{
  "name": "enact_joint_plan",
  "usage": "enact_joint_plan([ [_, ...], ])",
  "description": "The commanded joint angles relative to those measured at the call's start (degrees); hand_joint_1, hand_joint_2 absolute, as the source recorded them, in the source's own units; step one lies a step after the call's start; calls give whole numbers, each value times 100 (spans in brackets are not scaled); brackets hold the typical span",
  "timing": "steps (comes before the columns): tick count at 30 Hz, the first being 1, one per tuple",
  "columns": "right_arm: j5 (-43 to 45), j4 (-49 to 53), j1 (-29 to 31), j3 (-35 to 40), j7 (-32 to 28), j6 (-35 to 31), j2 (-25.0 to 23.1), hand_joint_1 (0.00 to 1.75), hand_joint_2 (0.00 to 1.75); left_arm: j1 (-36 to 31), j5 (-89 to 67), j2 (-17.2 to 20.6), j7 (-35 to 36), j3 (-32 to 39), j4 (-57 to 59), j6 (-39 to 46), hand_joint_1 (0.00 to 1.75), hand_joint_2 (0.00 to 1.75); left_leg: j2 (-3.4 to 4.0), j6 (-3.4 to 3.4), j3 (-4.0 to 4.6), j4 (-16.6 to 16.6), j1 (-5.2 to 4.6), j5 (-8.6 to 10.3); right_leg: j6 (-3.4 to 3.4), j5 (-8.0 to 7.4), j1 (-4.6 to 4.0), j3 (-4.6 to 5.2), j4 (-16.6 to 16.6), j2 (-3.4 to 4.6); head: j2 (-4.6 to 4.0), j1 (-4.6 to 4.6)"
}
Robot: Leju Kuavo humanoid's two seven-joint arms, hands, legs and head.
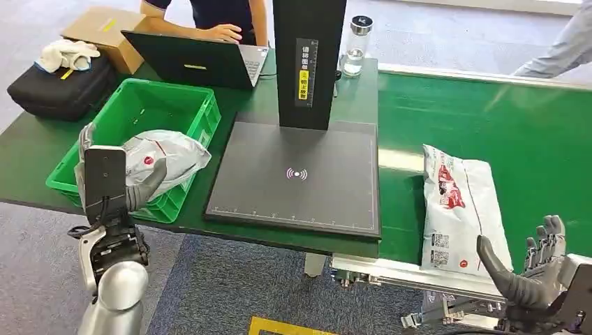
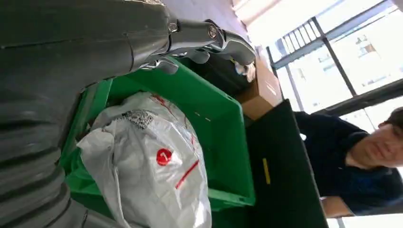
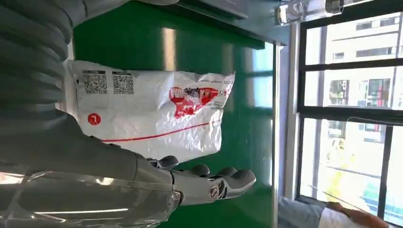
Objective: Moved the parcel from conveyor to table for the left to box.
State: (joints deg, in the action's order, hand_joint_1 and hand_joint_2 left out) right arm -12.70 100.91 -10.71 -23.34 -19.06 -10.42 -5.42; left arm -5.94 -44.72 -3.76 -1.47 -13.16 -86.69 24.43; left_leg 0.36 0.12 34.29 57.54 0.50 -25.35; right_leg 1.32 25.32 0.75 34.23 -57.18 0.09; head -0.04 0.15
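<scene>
Parcel (image 1: 457, 206) lies flat on green conveyor (image 1: 489, 118), near its front edge, label end toward robot. Right hand (image 1: 534, 276) just beside it, fingers spread, holding nothing, likely poised to grasp. Left hand (image 1: 119, 185) at the green crate (image 1: 150, 98), fingers apart, empty, beside 1 bagged parcel (image 1: 167, 155) inside it. Scanner pad (image 1: 297, 174) between crate and conveyor is probably the drop spot.
</scene>
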Motion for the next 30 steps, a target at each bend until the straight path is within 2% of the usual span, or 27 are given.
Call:
enact_joint_plan([
  [1, -32, -263, 112, 67, -5, 35, -59, 0, 175, 201, 296, 137, -105, -491, -401, -244, 0, 175, 3, -1, -18, -7, 2, -5, -6, 3, -2, -18, 8, 4, 2, 2],
  [24, -32, -263, 112, 67, -5, 35, -59, 0, 175, 201, 296, 137, -105, -491, -401, -244, 0, 175, 0, -2, -33, -15, 1, -5, -8, 5, -2, -32, 12, 1, 2, 4],
  [27, -43, -418, 166, 259, 36, 38, 25, 0, 175, 304, 899, 86, -231, -648, -397, -743, 0, 175, 0, -2, -50, -23, 0, -7, -11, 7, -2, -48, 19, 2, 2, 4],
  [28, -51, -457, 198, 317, 48, 54, 28, 0, 175, 348, 901, 63, -234, -692, -368, -757, 0, 175, 5, -1, -18, -8, 2, -3, -5, 1, -3, -17, 8, 6, 2, 4],
  [30, -77, -596, 281, 548, 86, 66, 102, 0, 175, 413, 1056, 21, -233, -818, -237, -883, 0, 175, 10, 0, -27, -12, 1, -5, -5, 1, -2, -26, 13, 11, 2, 4],
])
